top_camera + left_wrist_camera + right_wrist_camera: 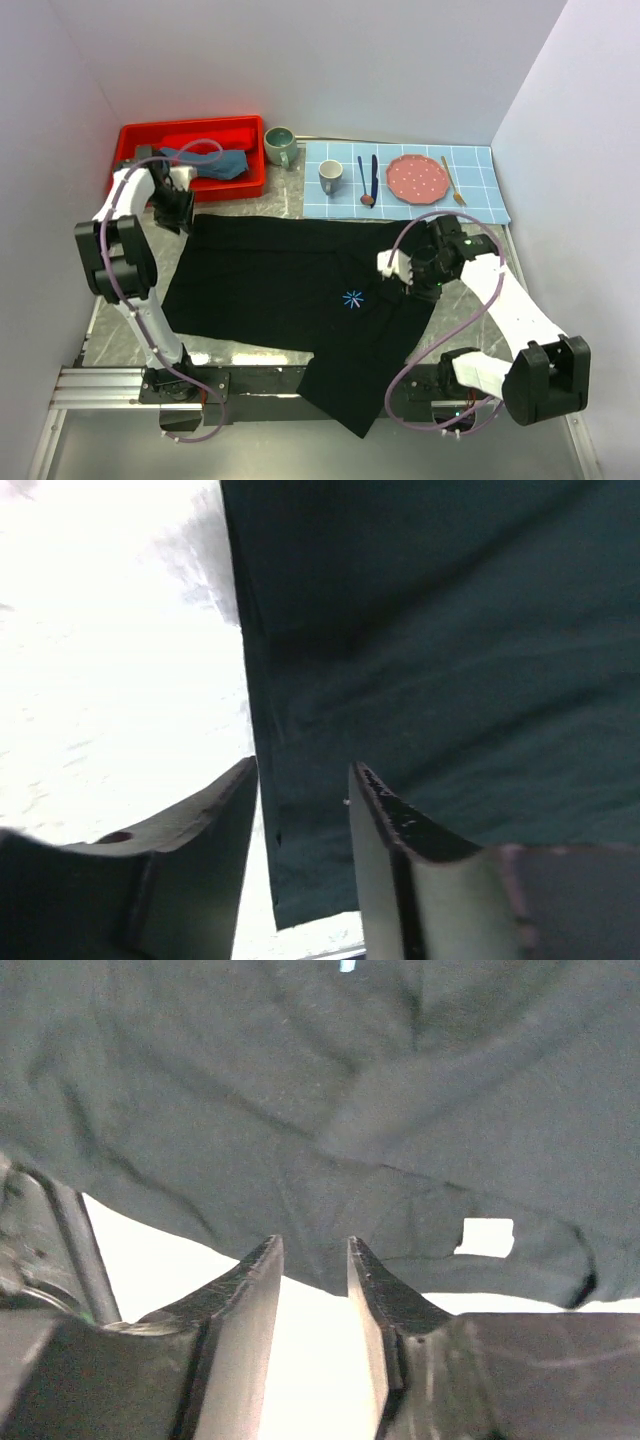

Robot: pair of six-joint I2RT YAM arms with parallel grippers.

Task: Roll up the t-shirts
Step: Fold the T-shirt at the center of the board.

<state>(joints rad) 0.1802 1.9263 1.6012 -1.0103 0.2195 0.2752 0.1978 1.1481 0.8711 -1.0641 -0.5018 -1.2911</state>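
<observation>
The black t-shirt (280, 285) is spread flat, its long axis running left to right between the arms. Its far left corner lies just under the left gripper (180, 215), its right end under the right gripper (392, 266). Both pairs of jaws are seen partly open, nothing clamped between them. The slate-blue t-shirt (215, 163) is seen in the red bin (190, 132)

rolled t-shirt (215, 165) in bin (190, 127)
</observation>
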